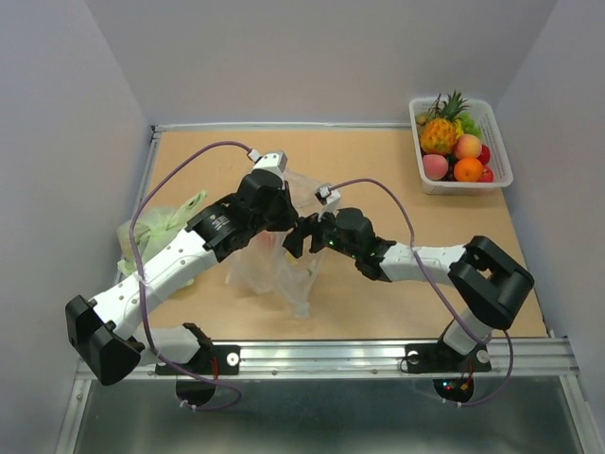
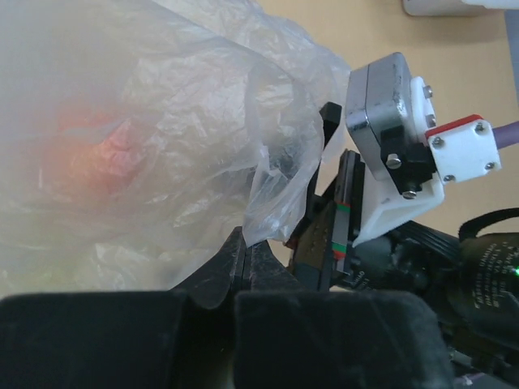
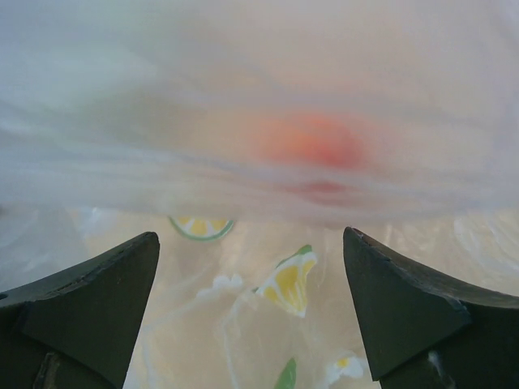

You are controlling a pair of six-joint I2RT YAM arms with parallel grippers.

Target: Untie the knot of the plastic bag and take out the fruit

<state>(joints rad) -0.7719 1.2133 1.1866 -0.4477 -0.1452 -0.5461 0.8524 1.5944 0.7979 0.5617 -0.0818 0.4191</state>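
Plastic bag (image 2: pixel 162 146) nipped in left gripper (image 2: pixel 246 253), right gripper (image 3: pixel 251 243) spread close by

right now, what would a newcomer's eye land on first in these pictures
Both arms meet at the crinkly clear plastic bag in the middle of the table. The left gripper is pinched on its film and the right gripper is open close by. Next comes the white basket of bright fruit in the far right corner. In the right wrist view, a reddish-orange blur glows through the film.
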